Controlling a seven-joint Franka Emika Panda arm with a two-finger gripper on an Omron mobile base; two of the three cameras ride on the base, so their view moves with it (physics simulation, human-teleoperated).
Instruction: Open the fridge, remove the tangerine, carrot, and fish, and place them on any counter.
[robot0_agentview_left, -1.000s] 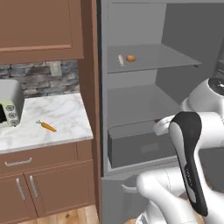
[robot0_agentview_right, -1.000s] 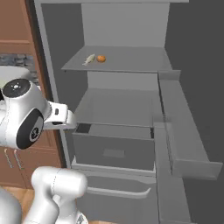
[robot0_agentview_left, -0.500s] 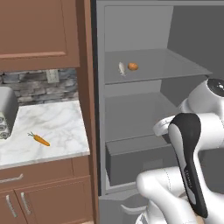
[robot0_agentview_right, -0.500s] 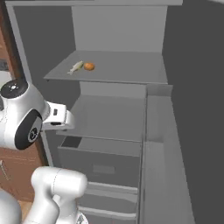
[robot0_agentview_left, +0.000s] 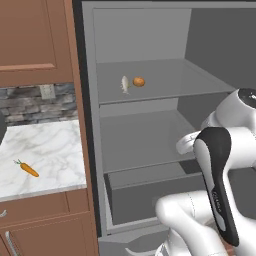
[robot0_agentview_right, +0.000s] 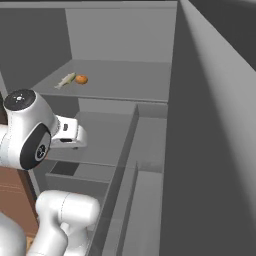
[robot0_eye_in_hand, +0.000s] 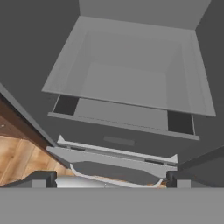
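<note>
Left base view: the fridge (robot0_agentview_left: 150, 125) stands open, the tangerine (robot0_agentview_left: 139, 81) and fish (robot0_agentview_left: 124, 84) apparently touching on its upper shelf, the carrot (robot0_agentview_left: 28, 169) already on the counter (robot0_agentview_left: 50, 150). Right base view: the pair lies close, so reaching in could nudge the tangerine rolling. Hand view: the gripper (robot0_eye_in_hand: 111, 178) gapes wide, empty, aimed low.

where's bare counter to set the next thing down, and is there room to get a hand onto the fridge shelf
The counter has bare marble beside the carrot, toward the fridge side and back to the stone backsplash. On the upper shelf, the fish and tangerine sit close together at the left; everything right of them is bare. The middle shelf is bare too.
</note>
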